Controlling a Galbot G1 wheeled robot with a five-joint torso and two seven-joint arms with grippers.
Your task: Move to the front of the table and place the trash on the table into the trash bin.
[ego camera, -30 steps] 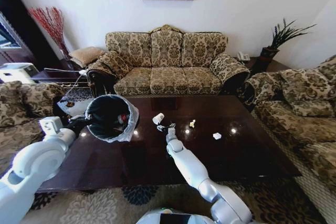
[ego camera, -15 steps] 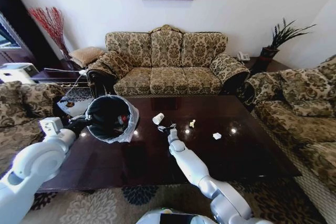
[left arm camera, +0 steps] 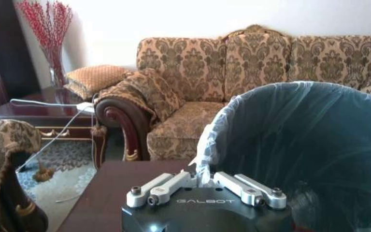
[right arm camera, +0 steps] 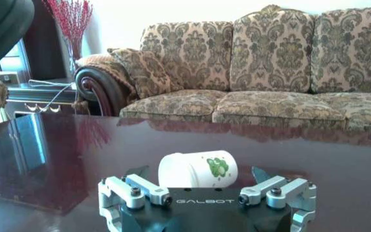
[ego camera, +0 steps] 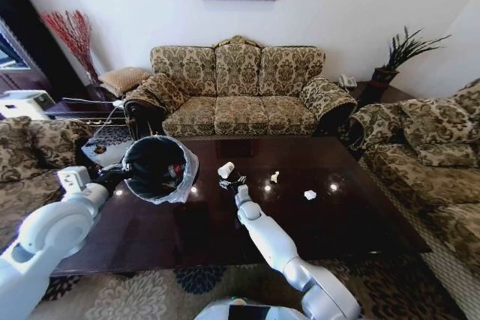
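The trash bin (ego camera: 154, 168), black with a translucent liner, hangs tilted over the left part of the dark glossy table (ego camera: 360, 215). My left gripper (ego camera: 112, 175) is shut on its rim; the left wrist view shows the gripper (left arm camera: 202, 178) pinching the liner edge of the bin (left arm camera: 301, 145). Something red (ego camera: 176, 170) lies inside the bin. A white paper cup (ego camera: 226, 170) lies on its side mid-table. My right gripper (ego camera: 232, 182) is right at it, open, with the cup (right arm camera: 197, 169) lying between the fingers of the gripper (right arm camera: 198, 178). A pale yellow scrap and a white paper bit (ego camera: 274, 177) (ego camera: 310, 194) lie further right.
A patterned sofa (ego camera: 240, 91) stands behind the table, with armchairs at the left (ego camera: 30, 155) and right (ego camera: 427, 155). A side table with cables (ego camera: 82, 110) is at the far left, and a potted plant (ego camera: 397, 54) is at the back right. Patterned carpet (ego camera: 150, 290) lies before the table.
My right gripper has shifted a little left and forward, closing in around the paper cup. The left arm and the bin have stayed where they were.
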